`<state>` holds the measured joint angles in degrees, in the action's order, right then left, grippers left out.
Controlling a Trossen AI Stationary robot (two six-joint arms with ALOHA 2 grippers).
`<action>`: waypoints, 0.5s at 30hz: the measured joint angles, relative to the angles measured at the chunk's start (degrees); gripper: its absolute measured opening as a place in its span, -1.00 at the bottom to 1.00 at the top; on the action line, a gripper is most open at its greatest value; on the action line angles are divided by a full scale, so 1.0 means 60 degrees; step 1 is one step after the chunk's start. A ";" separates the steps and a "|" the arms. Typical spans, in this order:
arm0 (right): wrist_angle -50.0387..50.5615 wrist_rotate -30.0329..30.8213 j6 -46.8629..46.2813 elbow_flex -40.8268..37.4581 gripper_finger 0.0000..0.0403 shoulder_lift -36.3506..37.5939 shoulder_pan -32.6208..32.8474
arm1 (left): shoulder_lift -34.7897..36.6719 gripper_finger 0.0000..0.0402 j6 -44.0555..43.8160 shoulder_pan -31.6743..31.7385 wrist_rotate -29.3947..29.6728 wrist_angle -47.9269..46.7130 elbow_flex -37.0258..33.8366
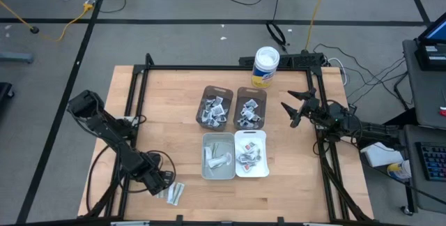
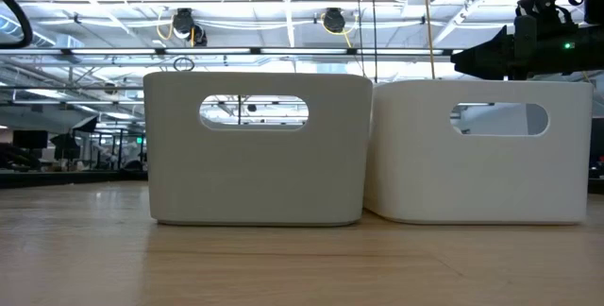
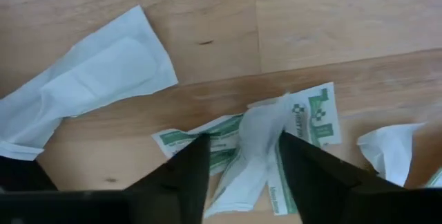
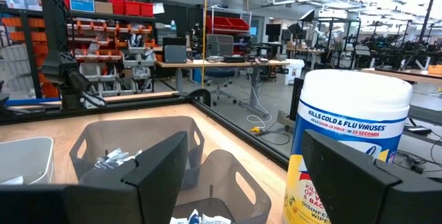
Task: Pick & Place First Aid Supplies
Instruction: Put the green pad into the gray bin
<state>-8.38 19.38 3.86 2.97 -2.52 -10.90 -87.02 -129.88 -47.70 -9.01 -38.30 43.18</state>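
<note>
The wooden table has a black frame along its edges and stands on a grey floor crossed by cables; the room behind is a workshop with benches, shelves of red bins and ceiling lights.

Four bins sit in a block near the table's middle: two brown bins toward the far edge, each holding a heap of small packets, and nearer the front a grey bin with pale strips beside a white bin with packets marked red. A round tub with a yellow label stands upright at the far edge.

Loose packets lie flat near the front left corner. In the left wrist view one long white strip lies at a slant, and a green-printed packet lies under a narrow white packet whose long axis runs into the gap between the fingers.

The left arm reaches from the left edge down to that corner, bent low. The left gripper stands just above the tabletop, fingers apart on either side of the narrow packet; whether they press on it I cannot tell.

The right arm stretches in from the right edge, raised, level with the brown bins. The right gripper has its fingers spread wide, holding nothing, pointed toward the tub.
</note>
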 joint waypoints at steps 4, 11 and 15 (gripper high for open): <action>0.0000 0.0000 0.0000 0.0001 0.38 -0.0004 0.0000 | 0.0000 -0.35 0.0212 0.0024 -0.0137 -0.0019 0.0000; 0.0000 0.0000 0.0004 -0.0002 0.38 -0.0003 0.0001 | 0.0004 -0.66 0.0742 0.0174 -0.0336 -0.0026 0.0000; 0.0000 0.0001 0.0001 -0.0001 0.38 -0.0001 0.0000 | 0.0004 -0.77 0.1217 0.0304 -0.0426 -0.0015 0.0015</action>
<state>-8.38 19.38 3.87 2.97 -2.53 -10.90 -87.00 -122.58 -45.88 -11.57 -38.39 43.27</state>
